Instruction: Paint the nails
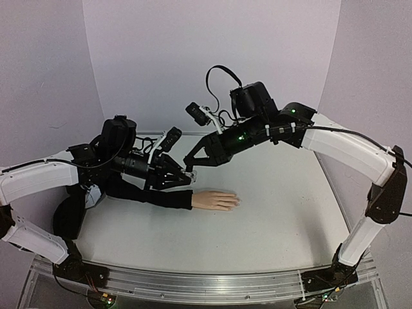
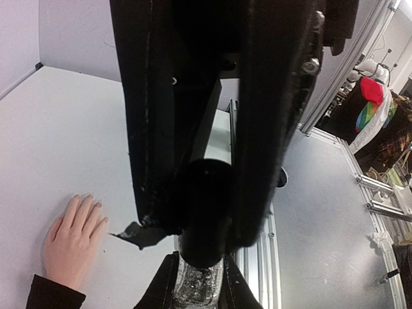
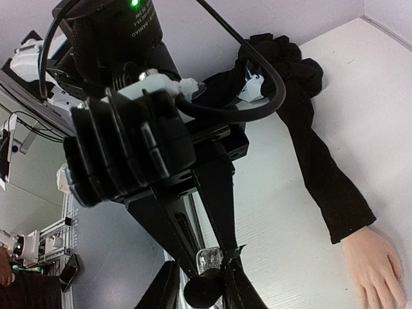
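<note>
Matt white table (image 1: 277, 206), black cloth sleeve (image 1: 154, 197) — smooth, pale mannequin hand (image 1: 215, 200)

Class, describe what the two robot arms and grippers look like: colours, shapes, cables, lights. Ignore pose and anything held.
Both the left arm and right arm have white shell links with black joints. The left gripper and right gripper are black with tapering fingers. A black cable loops above the right wrist, where green lights glow.

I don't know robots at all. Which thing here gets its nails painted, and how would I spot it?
Start at the white table and find the long black sleeve running from the left edge toward the middle. The mannequin hand sticks out of its cuff, lying flat, palm down. It is the only skin-coloured thing on the table.
</note>
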Robot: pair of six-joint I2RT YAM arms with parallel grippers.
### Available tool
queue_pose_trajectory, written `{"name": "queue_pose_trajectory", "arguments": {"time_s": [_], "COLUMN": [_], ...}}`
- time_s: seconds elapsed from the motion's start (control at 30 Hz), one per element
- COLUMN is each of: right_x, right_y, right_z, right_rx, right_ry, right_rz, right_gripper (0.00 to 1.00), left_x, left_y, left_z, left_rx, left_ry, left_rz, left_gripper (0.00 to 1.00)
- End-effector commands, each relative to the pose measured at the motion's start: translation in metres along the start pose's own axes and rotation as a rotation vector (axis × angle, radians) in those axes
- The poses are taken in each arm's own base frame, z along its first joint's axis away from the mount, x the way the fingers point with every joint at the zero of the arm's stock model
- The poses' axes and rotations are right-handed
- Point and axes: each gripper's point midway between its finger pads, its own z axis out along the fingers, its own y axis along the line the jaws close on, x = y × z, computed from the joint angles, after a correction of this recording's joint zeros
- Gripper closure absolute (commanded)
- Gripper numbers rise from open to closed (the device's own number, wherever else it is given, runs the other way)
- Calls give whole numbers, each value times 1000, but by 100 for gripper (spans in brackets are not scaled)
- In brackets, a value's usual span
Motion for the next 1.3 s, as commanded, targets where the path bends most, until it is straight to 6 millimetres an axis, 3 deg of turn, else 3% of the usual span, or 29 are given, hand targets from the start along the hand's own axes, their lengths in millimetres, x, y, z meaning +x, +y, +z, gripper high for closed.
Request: {"name": "queue_pose_trajectory", "arguments": {"time_s": [0.0,0.1,0.23,0.27,0.37,0.4,0.5,0.57,0.63,0.77,0.87,1.07,1.27], "right_x": [-2,-1,3,3,2,3,19,31,54,111,141,174,204], "right_y": [14,14,7,2,-27,-38,-85,-120,-152,-198,-219,-245,-265], "right_z": [3,5,4,3,-7,-13,-38,-70,-100,-142,-152,-147,-134], "right_rx": [-65,-68,-31,1,168,222,436,661,879,1188,1295,1343,1351], "right_ry": [1,6,4,-5,-75,-107,-198,-273,-315,-380,-389,-396,-382], "right_rz": [-25,-24,-26,-24,8,36,129,181,245,345,373,414,460], "right_gripper": [83,98,100,100,100,100,100,100,100,100,100,100,100], "left_x": [-29,-31,-37,-38,-38,-38,-36,-34,-31,-23,-25,-26,-21], "left_y": [-5,-6,2,7,22,25,31,36,48,81,93,94,90], "left_z": [-7,-8,-9,-9,-15,-18,-28,-34,-41,-63,-86,-118,-135], "left_rx": [-4,-4,-53,-80,-183,-212,-282,-330,-407,-636,-770,-886,-933], "left_ry": [-57,-61,-73,-75,-88,-103,-136,-153,-173,-220,-303,-393,-435], "left_rz": [60,60,47,24,-1,3,7,-6,-27,-104,-143,-172,-187], "left_gripper": [100,100,99,94,53,44,25,10,3,0,0,0,0]}}
